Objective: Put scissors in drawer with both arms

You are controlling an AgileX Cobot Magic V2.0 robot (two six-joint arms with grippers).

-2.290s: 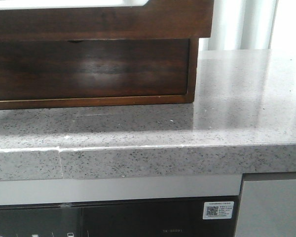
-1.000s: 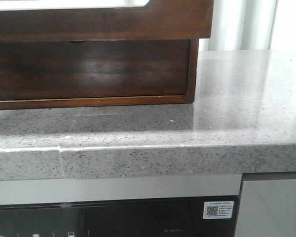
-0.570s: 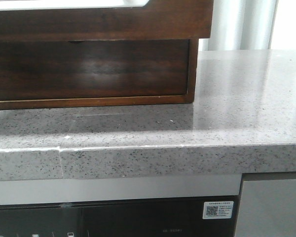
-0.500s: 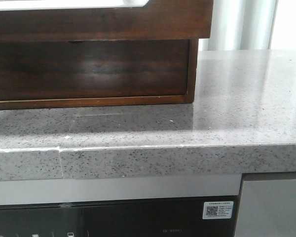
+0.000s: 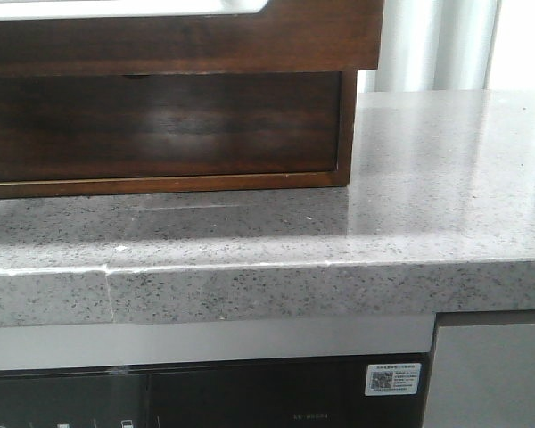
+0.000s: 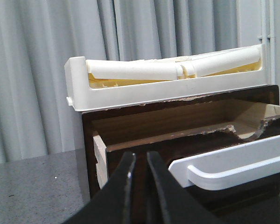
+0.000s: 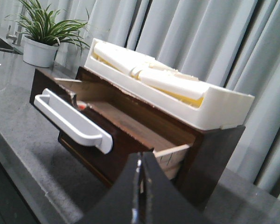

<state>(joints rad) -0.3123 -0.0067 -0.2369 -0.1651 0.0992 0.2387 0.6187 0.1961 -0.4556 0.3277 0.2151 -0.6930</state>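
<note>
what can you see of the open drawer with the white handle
The drawer is dark reddish-brown wood grain with paler wood sides, pulled partway out of the wooden cabinet. A long white bar handle runs across its front. Its front top edge looks chipped in the left wrist view. A small orange-red item shows inside. A white tray sits on the cabinet.

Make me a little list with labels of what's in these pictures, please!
place: grey speckled counter
cabinet: dark wooden cabinet standing on the counter
drawer: pulled open, with a white handle
on top of cabinet: white tray
inside drawer: small orange bit near the handle; too little shows to tell what it is
left fingers: narrow gap, holding nothing
right fingers: closed, holding nothing
beyond cabinet: potted plant
</note>
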